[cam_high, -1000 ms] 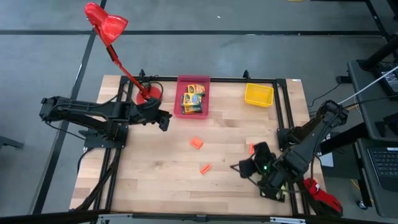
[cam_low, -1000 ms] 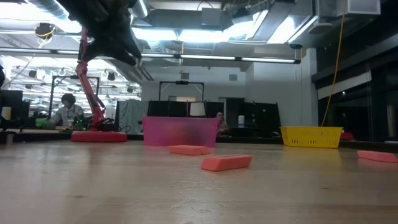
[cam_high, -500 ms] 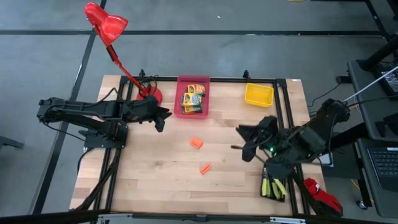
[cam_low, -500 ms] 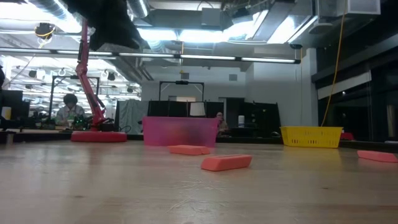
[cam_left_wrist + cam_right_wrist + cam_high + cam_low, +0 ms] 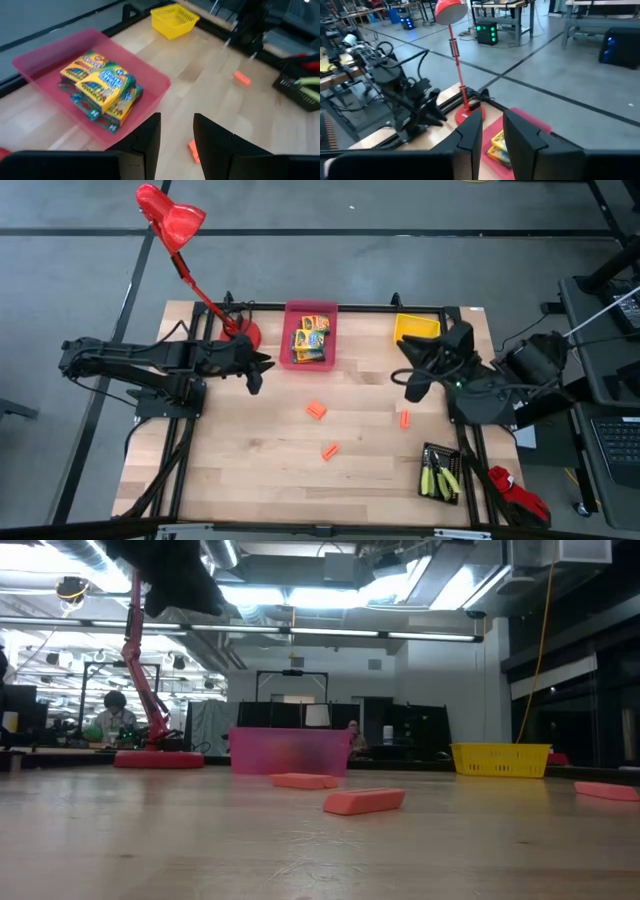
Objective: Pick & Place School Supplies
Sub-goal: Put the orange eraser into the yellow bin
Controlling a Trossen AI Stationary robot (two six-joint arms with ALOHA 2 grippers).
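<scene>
Overhead, the left gripper (image 5: 254, 370) hangs beside the pink bin (image 5: 292, 340) holding the crayon boxes (image 5: 311, 338); the right gripper (image 5: 413, 375) hangs near the yellow bin (image 5: 408, 328). Three orange pieces (image 5: 316, 410) lie on the table (image 5: 240, 470); pliers (image 5: 438, 478) sit in the black bin (image 5: 443, 500).

Low view: two orange pieces in front of the pink bin.

Left wrist: fingers (image 5: 147, 135) parted, holding nothing.

Right wrist: fingers (image 5: 470, 135) slightly apart, empty; red lamp (image 5: 451, 10) ahead.
</scene>
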